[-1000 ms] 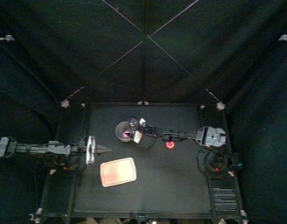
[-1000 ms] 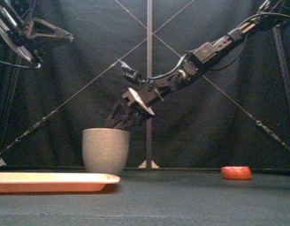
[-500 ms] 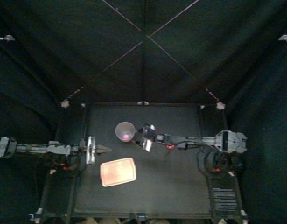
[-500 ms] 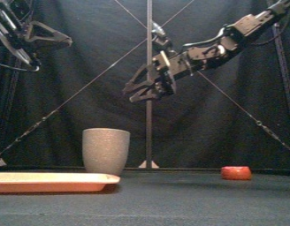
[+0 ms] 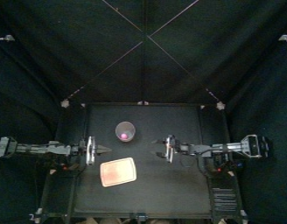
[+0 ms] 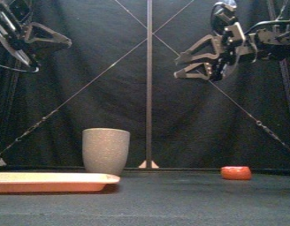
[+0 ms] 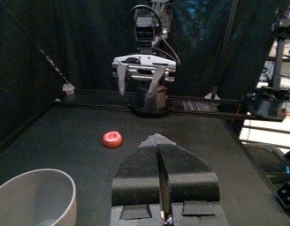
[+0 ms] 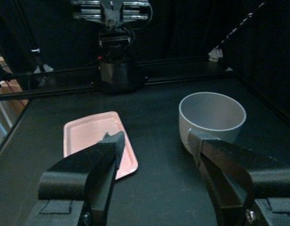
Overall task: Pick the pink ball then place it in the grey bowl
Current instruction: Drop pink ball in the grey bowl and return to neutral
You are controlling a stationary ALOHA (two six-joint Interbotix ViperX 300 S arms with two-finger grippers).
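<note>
The tall grey speckled cup point(image 5: 126, 131) stands at the table's middle-left, and the pink ball point(image 5: 125, 134) shows as a pink spot inside it. My right gripper point(image 5: 167, 147) hangs high above the table, right of the cup, open and empty. Its wrist view shows the gripper point(image 8: 159, 141) with jaws apart, and the cup point(image 8: 214, 115) beyond them. From the front the cup point(image 6: 106, 150) hides the ball. At the left side, my left gripper point(image 5: 97, 150) rests raised and shut, and its own view of the gripper point(image 7: 162, 146) shows the jaws pressed together.
A flat pink tray point(image 5: 116, 172) lies in front of the cup, also seen as the tray point(image 8: 98, 141) in the right wrist view. A small red toy point(image 6: 236, 172) sits on the table's right half, the same toy point(image 7: 112, 139) showing from the left wrist.
My right gripper has left the cup's mouth, risen and drawn back to the right. The pink ball now lies in the cup. The left arm has not moved.
</note>
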